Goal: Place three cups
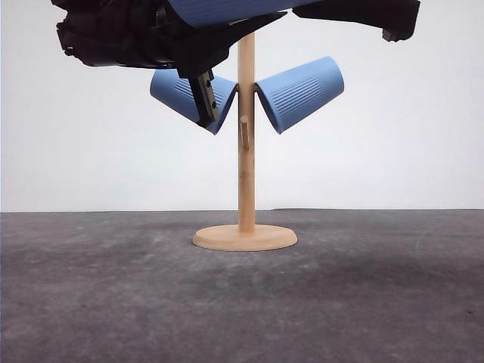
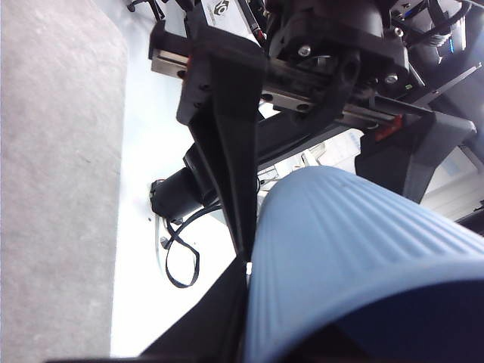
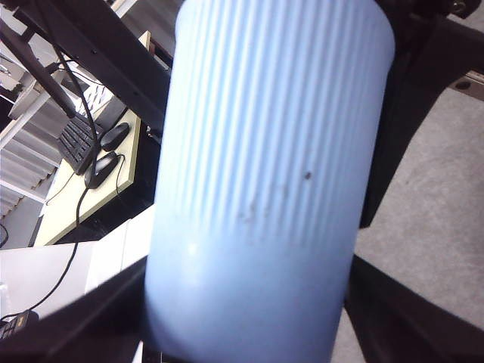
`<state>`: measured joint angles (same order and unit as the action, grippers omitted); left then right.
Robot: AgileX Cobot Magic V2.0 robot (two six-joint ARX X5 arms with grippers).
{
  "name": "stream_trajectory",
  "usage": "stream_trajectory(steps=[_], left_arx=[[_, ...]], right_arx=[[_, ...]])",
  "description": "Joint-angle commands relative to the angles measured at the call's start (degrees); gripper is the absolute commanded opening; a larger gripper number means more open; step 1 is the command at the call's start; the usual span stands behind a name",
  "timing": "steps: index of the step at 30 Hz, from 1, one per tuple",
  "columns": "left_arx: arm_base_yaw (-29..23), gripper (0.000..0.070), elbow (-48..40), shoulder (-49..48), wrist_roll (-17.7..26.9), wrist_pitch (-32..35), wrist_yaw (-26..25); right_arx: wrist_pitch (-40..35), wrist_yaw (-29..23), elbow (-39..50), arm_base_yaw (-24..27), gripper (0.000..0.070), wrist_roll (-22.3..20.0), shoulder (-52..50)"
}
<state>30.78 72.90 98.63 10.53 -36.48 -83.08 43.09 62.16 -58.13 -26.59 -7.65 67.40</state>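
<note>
Front view: two ribbed blue cups (image 1: 181, 97) (image 1: 301, 92) hanging tilted on wooden stand (image 1: 246, 151) on grey counter (image 1: 242, 302). Third cup (image 3: 265, 174) being pinched by right tool (image 3: 249, 318); left tool (image 2: 249, 302) touching it, grip unclear. No legible writing.

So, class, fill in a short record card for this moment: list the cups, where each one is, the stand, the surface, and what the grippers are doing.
cups hung: two, left cup and right cup, mouths tilted down toward the post
third cup: held between both grippers above the stand, not yet hung
stand: wooden cup tree, round base, one bare peg facing the camera
surface: dark grey table
left gripper: shut on third cup
right gripper: shut on third cup
</note>
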Motion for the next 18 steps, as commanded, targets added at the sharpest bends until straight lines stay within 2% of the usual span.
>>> stream_trajectory(steps=[1,5,15,17,18], left_arx=[[0.0,0.0,0.7,0.2,1.0,0.1,-1.0],[0.0,0.0,0.7,0.2,1.0,0.0,-1.0],[0.1,0.0,0.7,0.2,1.0,-0.1,-1.0],[0.1,0.0,0.7,0.2,1.0,-0.1,-1.0],[0.1,0.0,0.7,0.2,1.0,-0.2,-1.0]], right_arx=[[-0.7,-0.6,-0.4,-0.3,0.0459,-0.7,0.7],[-1.0,-2.1,-0.4,-0.3,0.046,-0.8,0.7],[-3.6,-2.2,-0.4,-0.3,0.0454,-0.4,0.7],[-4.1,-2.2,-0.4,-0.3,0.0415,-0.4,0.7],[-4.2,-2.2,-0.4,-0.3,0.0365,-0.4,0.7]])
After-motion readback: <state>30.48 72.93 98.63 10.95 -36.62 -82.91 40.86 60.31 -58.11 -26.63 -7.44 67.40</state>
